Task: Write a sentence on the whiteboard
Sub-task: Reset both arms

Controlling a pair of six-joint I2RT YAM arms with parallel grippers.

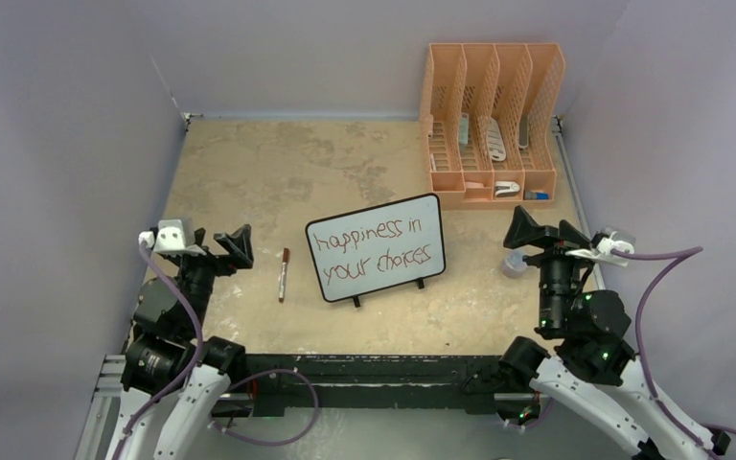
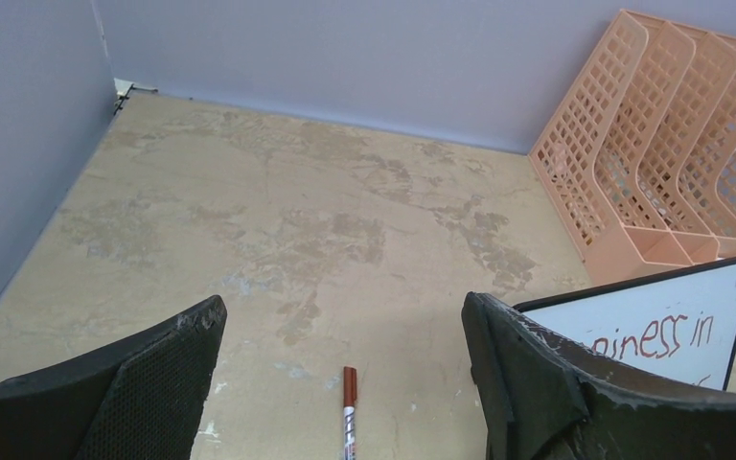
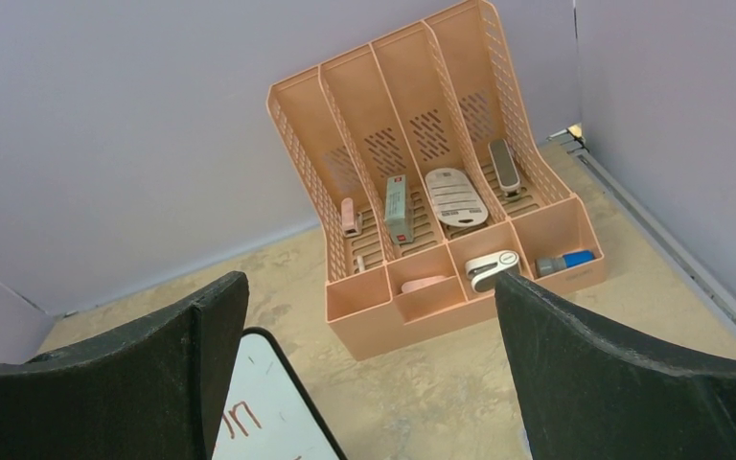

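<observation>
The whiteboard [image 1: 376, 247] stands on its feet at the centre of the top view, on the desk [image 1: 278, 172]. It bears the sentence [image 1: 362, 236] "happiness in your choices" in two red-brown lines. A marker [image 1: 284, 274] lies near its left edge, not touching. The left claw [image 2: 343, 307], lower left, and the right claw [image 3: 369, 287], lower right, gape wide, holding nothing. A peach file organizer [image 1: 492, 125] sits upper right.

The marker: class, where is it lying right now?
In the top view, the marker lies flat on the table, just left of the whiteboard.
</observation>
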